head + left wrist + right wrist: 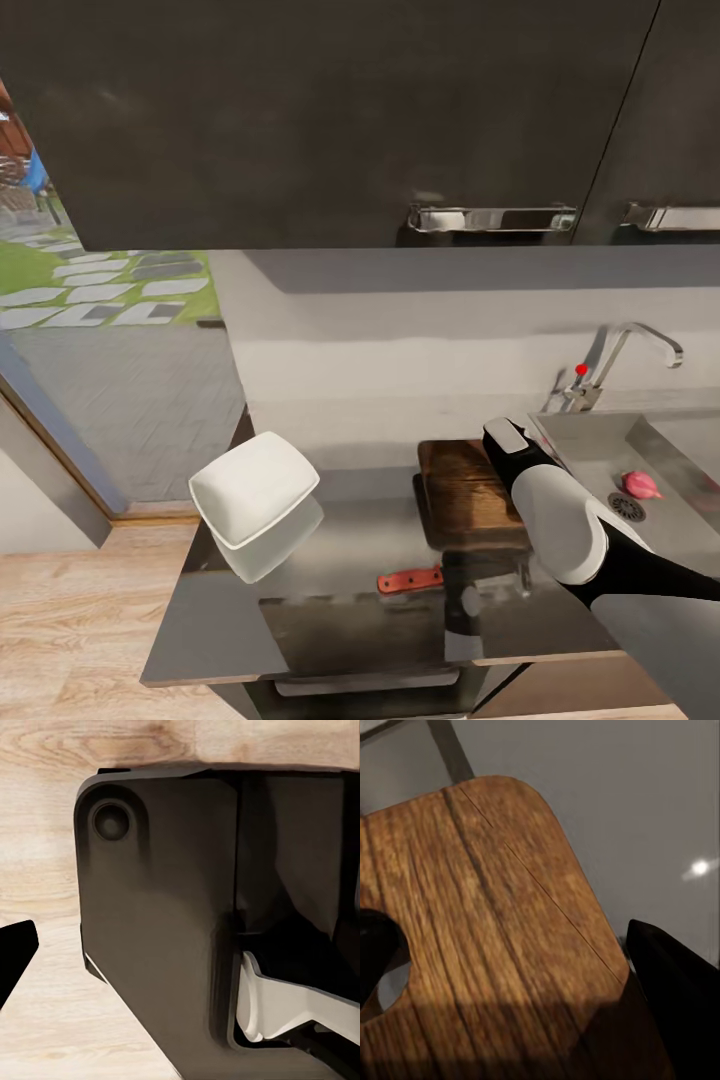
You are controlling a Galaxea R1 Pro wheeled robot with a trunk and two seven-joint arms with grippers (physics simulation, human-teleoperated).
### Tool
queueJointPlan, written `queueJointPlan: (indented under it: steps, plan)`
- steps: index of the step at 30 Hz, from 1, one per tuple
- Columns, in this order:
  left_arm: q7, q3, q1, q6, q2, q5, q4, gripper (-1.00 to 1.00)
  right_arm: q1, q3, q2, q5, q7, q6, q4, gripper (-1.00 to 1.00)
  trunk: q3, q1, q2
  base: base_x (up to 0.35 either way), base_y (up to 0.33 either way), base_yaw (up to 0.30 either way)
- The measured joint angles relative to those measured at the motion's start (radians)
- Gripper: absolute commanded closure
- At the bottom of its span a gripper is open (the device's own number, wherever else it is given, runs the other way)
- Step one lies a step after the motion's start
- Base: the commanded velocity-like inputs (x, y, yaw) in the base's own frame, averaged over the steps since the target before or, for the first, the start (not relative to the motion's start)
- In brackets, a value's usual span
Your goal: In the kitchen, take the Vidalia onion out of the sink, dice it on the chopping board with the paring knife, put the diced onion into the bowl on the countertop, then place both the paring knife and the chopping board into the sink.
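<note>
Glossy dark countertop (330, 620) carried the chopping board (468, 492) beneath the right gripper (521, 1001), whose grip state I could not tell, so reaching toward the Vidalia onion (641, 485) in the sink (600, 440) risked shoving that board.

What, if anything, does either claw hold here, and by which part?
Nothing that can be seen. The right claw hovers over the chopping board; the paring knife lies on the countertop and the Vidalia onion in the sink.
</note>
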State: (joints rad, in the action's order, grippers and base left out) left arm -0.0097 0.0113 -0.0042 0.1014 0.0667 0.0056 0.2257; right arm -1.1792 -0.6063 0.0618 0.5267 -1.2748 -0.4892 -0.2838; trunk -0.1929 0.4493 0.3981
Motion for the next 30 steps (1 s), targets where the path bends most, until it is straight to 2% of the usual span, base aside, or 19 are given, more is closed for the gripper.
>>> queueJointPlan:
  steps: [30]
  plan:
    - [0.000,0.000,0.000,0.000,0.001,0.000,0.000,-1.00,0.000,0.002,-0.001,-0.003,0.002,-0.008,0.000,1.00,-0.041,0.000,0.000,0.002,0.000,0.000]
